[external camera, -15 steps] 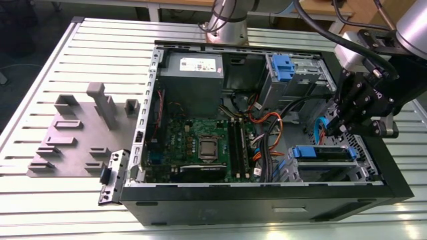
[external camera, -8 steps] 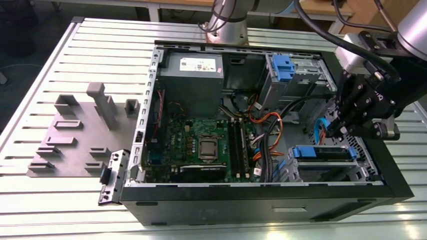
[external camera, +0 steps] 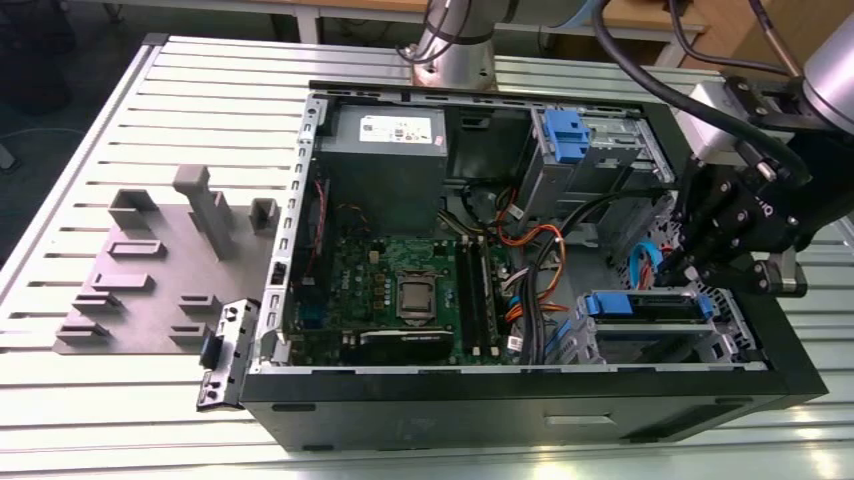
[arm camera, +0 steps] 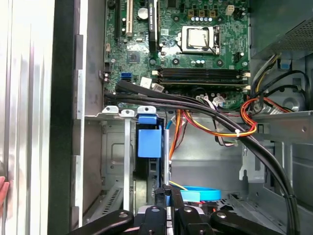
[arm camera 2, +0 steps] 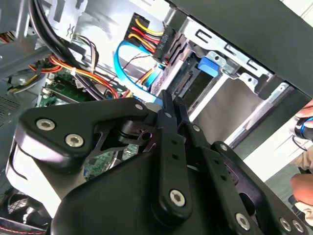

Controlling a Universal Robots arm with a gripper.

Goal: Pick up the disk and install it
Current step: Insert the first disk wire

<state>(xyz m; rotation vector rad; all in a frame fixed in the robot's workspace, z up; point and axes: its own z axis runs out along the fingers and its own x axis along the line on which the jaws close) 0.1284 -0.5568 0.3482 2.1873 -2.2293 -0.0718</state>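
Black gripper [arm camera: 164, 192] linkages loom over the disk [arm camera: 149, 141], sitting in its drive bay [arm camera: 126, 161] (blue carrier showing), jaws pressed together, apparently to nudge it home.

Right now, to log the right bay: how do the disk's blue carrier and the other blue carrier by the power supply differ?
The disk's blue carrier sits close to the gripper; the other blue carrier sits far from it, by the power supply. In the exterior view the disk's shows as a wide bar, the other as a narrower upright block. Both are bright blue.
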